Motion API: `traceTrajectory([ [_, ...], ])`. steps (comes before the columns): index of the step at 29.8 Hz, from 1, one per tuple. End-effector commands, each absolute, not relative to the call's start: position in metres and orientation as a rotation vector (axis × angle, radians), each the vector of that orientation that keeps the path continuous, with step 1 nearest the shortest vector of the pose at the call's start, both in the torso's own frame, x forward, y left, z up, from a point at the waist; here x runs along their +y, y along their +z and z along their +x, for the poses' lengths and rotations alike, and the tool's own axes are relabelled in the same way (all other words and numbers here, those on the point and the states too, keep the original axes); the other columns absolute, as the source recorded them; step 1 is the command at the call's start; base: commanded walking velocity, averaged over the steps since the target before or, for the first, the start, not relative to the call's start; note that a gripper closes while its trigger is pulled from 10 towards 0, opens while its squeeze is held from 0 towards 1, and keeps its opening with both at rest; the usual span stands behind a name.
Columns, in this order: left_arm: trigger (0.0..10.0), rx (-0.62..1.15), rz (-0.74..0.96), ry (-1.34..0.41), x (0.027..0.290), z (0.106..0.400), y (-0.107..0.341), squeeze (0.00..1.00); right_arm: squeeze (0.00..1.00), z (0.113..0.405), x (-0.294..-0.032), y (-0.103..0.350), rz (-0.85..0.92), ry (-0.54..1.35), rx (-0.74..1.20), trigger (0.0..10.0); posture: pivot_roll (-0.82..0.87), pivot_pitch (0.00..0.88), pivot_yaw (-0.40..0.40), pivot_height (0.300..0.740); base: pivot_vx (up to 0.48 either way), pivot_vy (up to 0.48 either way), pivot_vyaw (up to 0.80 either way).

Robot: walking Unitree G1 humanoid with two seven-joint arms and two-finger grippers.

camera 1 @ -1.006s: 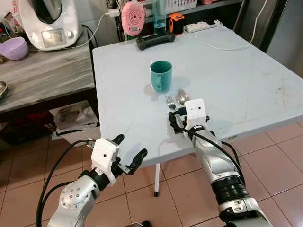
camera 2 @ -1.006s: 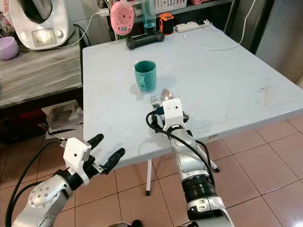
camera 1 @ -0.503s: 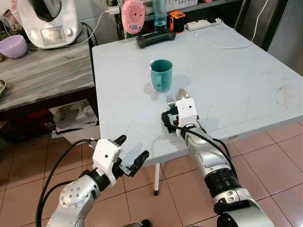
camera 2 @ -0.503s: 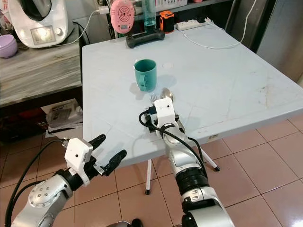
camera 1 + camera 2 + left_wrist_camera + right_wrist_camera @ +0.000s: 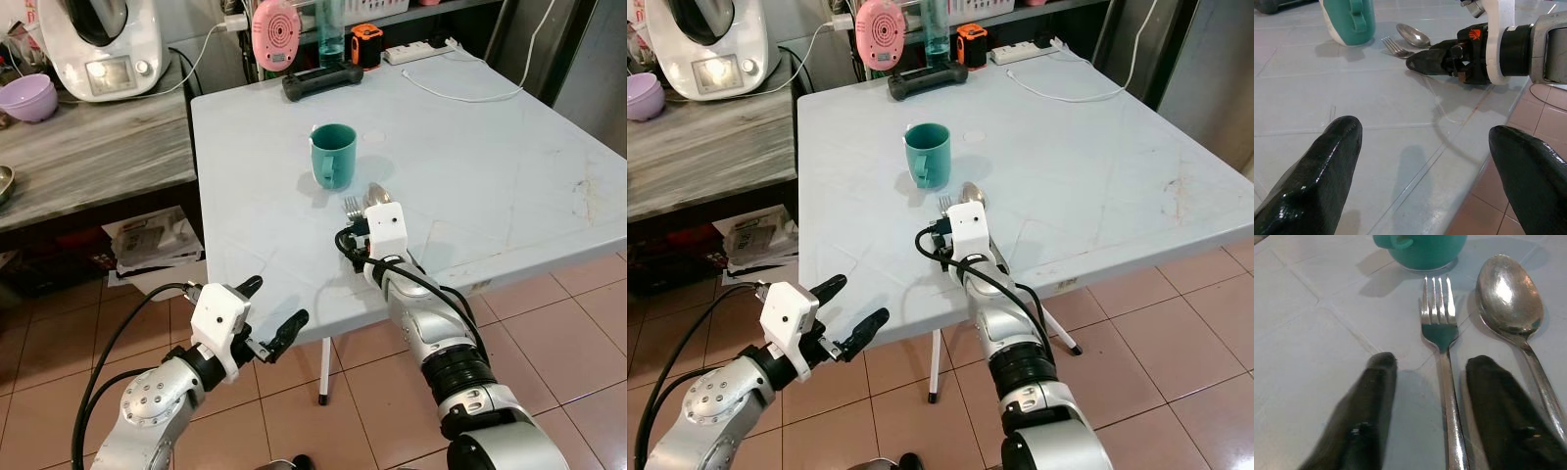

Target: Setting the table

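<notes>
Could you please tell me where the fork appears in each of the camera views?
Left eye view: fork just beyond the right gripper.
Right eye view: same spot.
Left wrist view: upper middle.
Right wrist view: centre, between the fingers.
Shared landmark: teal mug.

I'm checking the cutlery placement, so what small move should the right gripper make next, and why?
Probably close the right gripper on the fork's handle. The fork lies flat on the table between its fingers, beside the spoon and just short of the mug, so it looks ready to grasp. Closing on the handle should secure it.
</notes>
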State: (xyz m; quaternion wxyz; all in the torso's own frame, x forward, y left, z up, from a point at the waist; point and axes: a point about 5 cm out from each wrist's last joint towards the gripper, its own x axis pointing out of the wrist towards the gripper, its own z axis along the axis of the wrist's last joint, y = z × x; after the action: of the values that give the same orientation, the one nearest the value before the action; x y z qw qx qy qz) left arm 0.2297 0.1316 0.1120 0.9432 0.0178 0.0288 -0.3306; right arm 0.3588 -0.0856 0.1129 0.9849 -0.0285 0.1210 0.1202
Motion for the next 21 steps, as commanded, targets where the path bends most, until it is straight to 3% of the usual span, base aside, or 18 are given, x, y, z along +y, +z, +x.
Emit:
traceTrajectory([
  [1, 10.0, 0.065, 0.050, -0.674, 0.1363, 0.2301, 0.1117, 0.00, 0.00, 0.3509, -0.0884, 0.0898, -0.037, 0.225, 0.355, 0.0, -0.07, 0.117, 0.120, 0.740, 0.000, 0.000, 0.00],
  [21, 10.0, 0.063, 0.056, -0.671, 0.1378, 0.2310, 0.1111, 0.00, 0.00, 0.3510, -0.0912, 0.0830, -0.024, 0.197, 0.408, 0.0, -0.06, 0.108, 0.112, 0.740, 0.000, 0.000, 0.00],
])
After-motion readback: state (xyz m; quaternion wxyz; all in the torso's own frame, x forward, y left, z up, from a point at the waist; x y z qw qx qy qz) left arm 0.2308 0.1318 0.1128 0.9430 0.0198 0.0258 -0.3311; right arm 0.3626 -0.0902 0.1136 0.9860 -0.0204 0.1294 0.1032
